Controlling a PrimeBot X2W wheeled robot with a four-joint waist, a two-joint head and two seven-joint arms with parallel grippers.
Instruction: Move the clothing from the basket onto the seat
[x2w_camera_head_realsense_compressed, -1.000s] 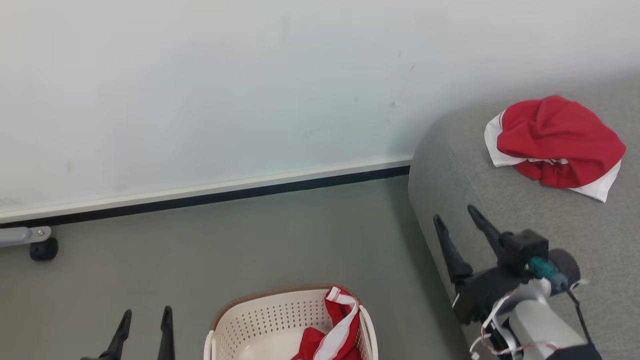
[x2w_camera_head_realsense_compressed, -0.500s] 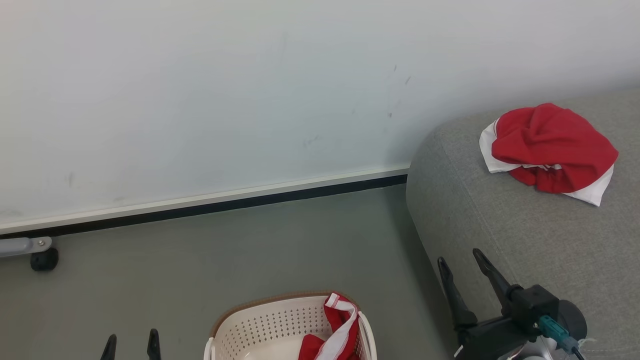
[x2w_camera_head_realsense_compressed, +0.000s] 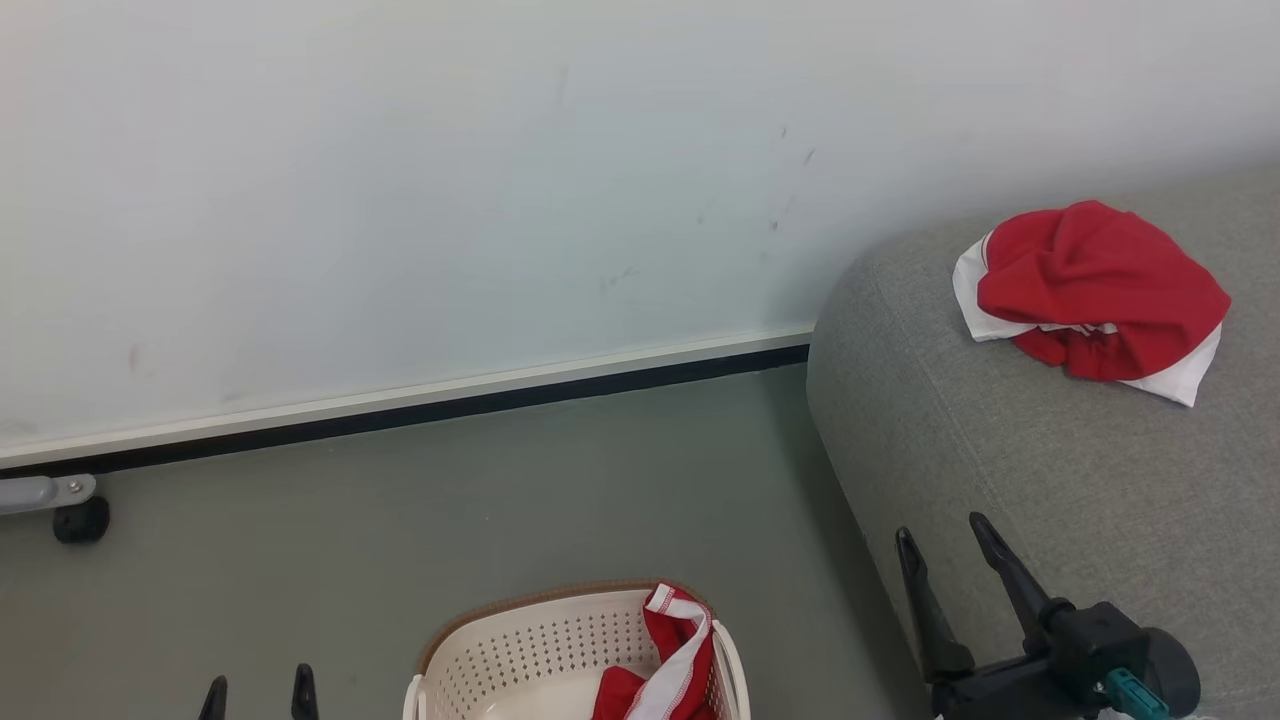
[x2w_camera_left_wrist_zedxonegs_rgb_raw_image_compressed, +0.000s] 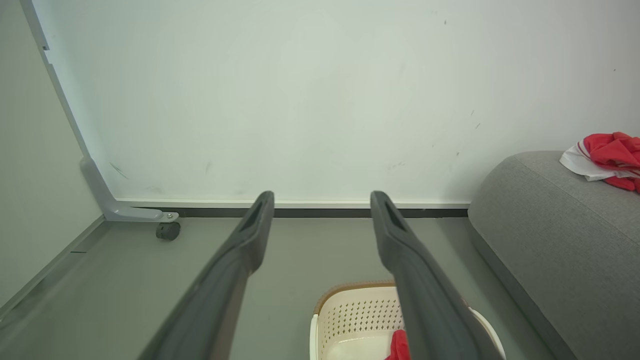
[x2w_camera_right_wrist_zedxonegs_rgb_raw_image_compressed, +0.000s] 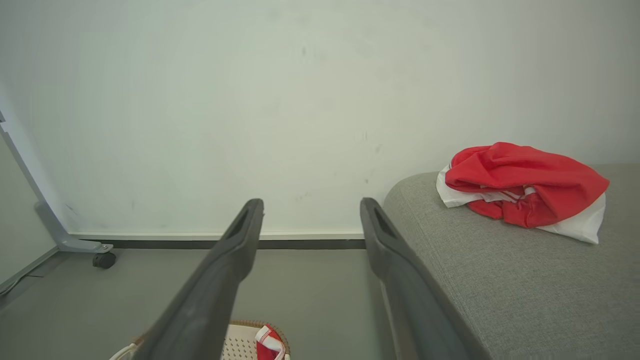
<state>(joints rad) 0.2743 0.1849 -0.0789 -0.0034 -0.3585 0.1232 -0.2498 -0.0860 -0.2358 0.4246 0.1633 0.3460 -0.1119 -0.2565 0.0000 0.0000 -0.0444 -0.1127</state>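
Work stands half done: one red bundle (x2w_camera_head_realsense_compressed: 1095, 285) lies on the sofa (x2w_camera_head_realsense_compressed: 1000, 480), another red garment (x2w_camera_head_realsense_compressed: 670, 660) sits in the basket (x2w_camera_head_realsense_compressed: 520, 645). My left gripper (x2w_camera_head_realsense_compressed: 257, 682) and right gripper (x2w_camera_head_realsense_compressed: 940, 530) gape, empty.

Bright, even, soft light fills all views and leaves the wall (x2w_camera_head_realsense_compressed: 400, 200) pale and matte. A faint, soft-edged shadow darkens the floor (x2w_camera_head_realsense_compressed: 790, 470) just beside the sofa (x2w_camera_head_realsense_compressed: 1000, 480). Focus is sharp throughout, though the wide wrist lens tilts the post (x2w_camera_left_wrist_zedxonegs_rgb_raw_image_compressed: 65, 115) at the left edge.
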